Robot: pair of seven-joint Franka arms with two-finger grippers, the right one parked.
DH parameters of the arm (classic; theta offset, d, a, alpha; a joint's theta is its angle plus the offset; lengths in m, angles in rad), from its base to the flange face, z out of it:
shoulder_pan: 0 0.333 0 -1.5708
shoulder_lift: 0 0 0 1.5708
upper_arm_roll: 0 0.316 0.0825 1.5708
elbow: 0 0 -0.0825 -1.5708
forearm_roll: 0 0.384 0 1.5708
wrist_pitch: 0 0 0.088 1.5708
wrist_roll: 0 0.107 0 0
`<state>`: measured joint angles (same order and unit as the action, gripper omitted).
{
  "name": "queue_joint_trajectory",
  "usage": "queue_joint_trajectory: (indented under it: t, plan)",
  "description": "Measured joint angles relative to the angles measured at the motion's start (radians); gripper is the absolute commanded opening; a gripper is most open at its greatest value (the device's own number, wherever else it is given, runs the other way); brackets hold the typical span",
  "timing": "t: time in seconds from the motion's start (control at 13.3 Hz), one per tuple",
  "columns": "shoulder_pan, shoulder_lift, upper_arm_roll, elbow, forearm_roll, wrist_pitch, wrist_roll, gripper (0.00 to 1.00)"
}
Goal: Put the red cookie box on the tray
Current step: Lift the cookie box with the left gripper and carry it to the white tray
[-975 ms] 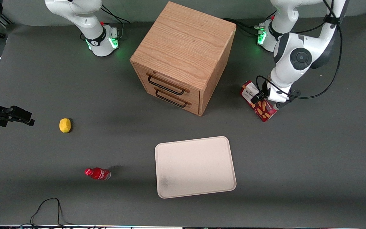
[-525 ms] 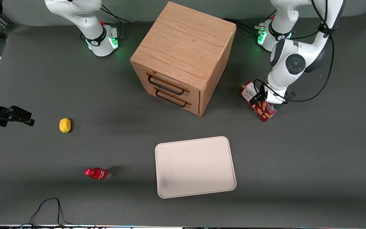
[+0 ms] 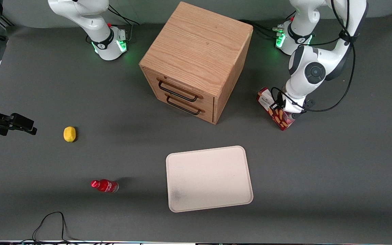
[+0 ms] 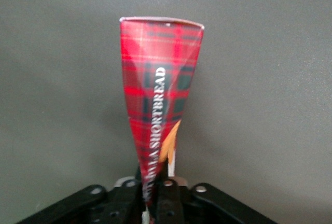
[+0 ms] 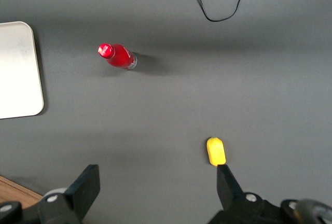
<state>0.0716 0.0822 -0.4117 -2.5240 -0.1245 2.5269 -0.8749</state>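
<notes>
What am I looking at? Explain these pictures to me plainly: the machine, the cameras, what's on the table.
Two white robot arms are bolted to a grey table. One picture looks down from the front. The other two come from cameras on the arms' wrists. The working arm's gripper is down at the slim dark-red cardboard cookie box, beside the two-drawer wooden cabinet. It has the box between its jaws. The large flat cream-white tray lies nearer the front camera. Toward the parked arm's end lie a small yellow object and a small red bottle.
</notes>
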Motion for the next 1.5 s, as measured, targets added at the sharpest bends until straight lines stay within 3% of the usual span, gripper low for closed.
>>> queue_joint_trajectory:
  t: [0.3,0.82,1.12,1.5]
  plan:
    - [0.0,-0.002,0.0,0.059,0.002,-0.046,0.036,0.0]
    - [-0.005,0.03,-0.001,0.533,0.002,-0.369,0.262,0.0]
    - [-0.068,0.208,0.01,0.884,0.076,-0.531,0.343,0.0]
    - [-0.16,0.477,0.075,1.196,0.121,-0.549,0.384,0.0]
